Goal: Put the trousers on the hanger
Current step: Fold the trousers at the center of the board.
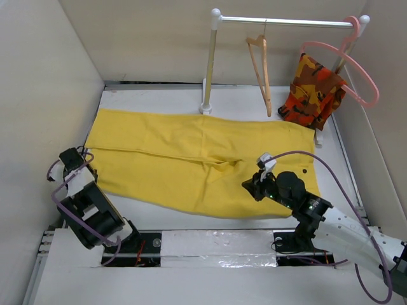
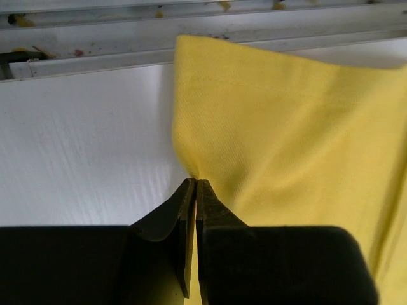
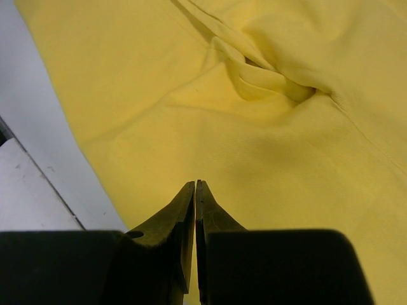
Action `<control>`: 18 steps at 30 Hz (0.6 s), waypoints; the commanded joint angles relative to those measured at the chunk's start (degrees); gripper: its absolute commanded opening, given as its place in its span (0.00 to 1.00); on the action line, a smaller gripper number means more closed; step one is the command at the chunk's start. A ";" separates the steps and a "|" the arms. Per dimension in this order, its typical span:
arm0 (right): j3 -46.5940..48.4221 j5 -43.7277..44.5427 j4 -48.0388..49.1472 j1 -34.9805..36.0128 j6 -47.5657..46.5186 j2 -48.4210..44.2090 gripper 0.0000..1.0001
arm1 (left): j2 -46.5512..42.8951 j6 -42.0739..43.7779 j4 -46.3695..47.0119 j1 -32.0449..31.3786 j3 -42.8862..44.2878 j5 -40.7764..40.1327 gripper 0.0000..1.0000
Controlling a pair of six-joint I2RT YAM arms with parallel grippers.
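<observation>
Plainly, the trousers (image 1: 191,159) lay flat across the bench (image 1: 159,98), and the hanger (image 1: 261,70) hung at its far edge. The left gripper (image 2: 194,184) pinched their hem by the left edge. The right gripper (image 3: 196,184) sat closed over them, toward the near edge.

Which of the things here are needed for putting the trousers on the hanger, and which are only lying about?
Needed for the job: yellow trousers; tan wooden hanger.

Only lying about: pink plastic hanger; camouflage garment; clothes rail from which both hangers hang.
</observation>
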 commanded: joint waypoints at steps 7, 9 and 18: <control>1.08 16.39 -7.13 -3.69 8.19 2.44 0.00 | -32.66 3.66 1.52 -5.02 -0.29 8.62 0.00; 1.35 16.14 -9.16 -6.60 10.75 2.62 0.00 | -36.56 4.46 -0.23 -6.15 1.72 10.47 0.00; 2.75 16.05 -10.93 -33.10 13.48 5.25 0.08 | -51.24 3.67 0.81 -11.16 -1.33 27.78 0.00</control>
